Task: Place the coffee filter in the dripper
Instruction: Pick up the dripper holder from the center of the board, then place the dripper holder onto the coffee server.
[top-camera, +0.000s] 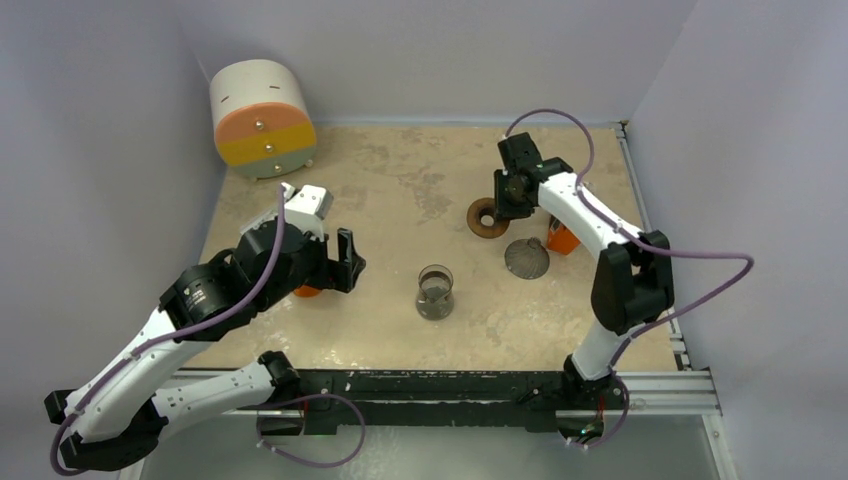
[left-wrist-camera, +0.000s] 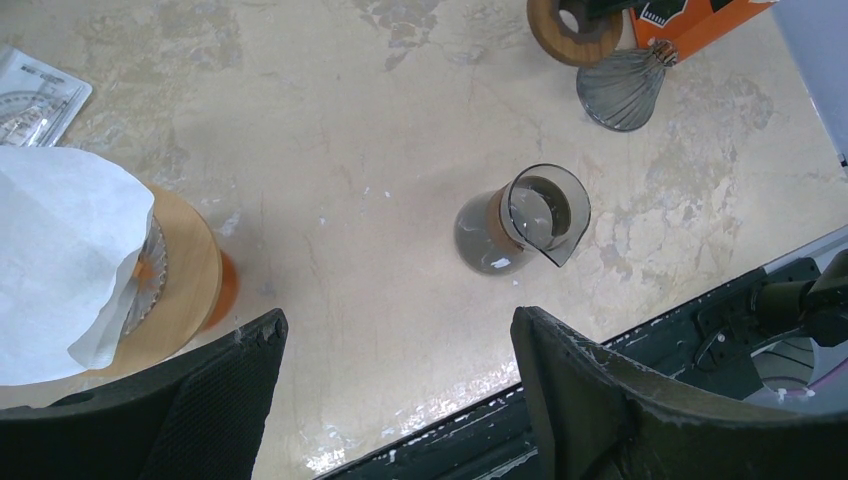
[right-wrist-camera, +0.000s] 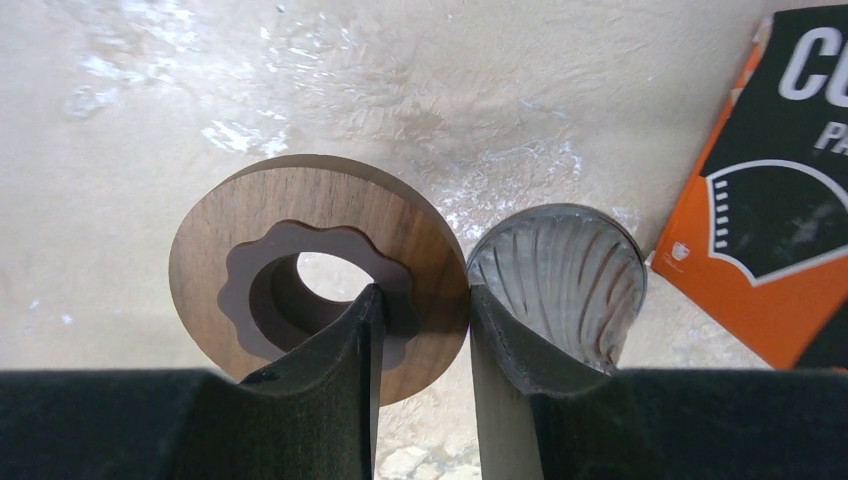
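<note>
A white paper coffee filter (left-wrist-camera: 60, 260) sits loosely in a glass dripper with a light wooden collar (left-wrist-camera: 190, 275) on an orange base (top-camera: 305, 291), mostly hidden under my left arm in the top view. My left gripper (left-wrist-camera: 395, 325) (top-camera: 347, 260) is open and empty, just right of that dripper. A second ribbed glass dripper cone (right-wrist-camera: 565, 275) (top-camera: 526, 258) stands upside down at the right. My right gripper (right-wrist-camera: 420, 295) (top-camera: 508, 200) is shut on the rim of a dark wooden ring (right-wrist-camera: 300, 215) (top-camera: 487, 217), one finger through its hole.
A glass carafe (top-camera: 435, 292) (left-wrist-camera: 525, 225) stands mid-table. An orange filter box (right-wrist-camera: 790, 200) (top-camera: 562, 238) lies beside the glass cone. A round cream and orange drawer unit (top-camera: 262, 118) stands at the back left. A clear plastic packet (left-wrist-camera: 30, 95) lies beyond the filter.
</note>
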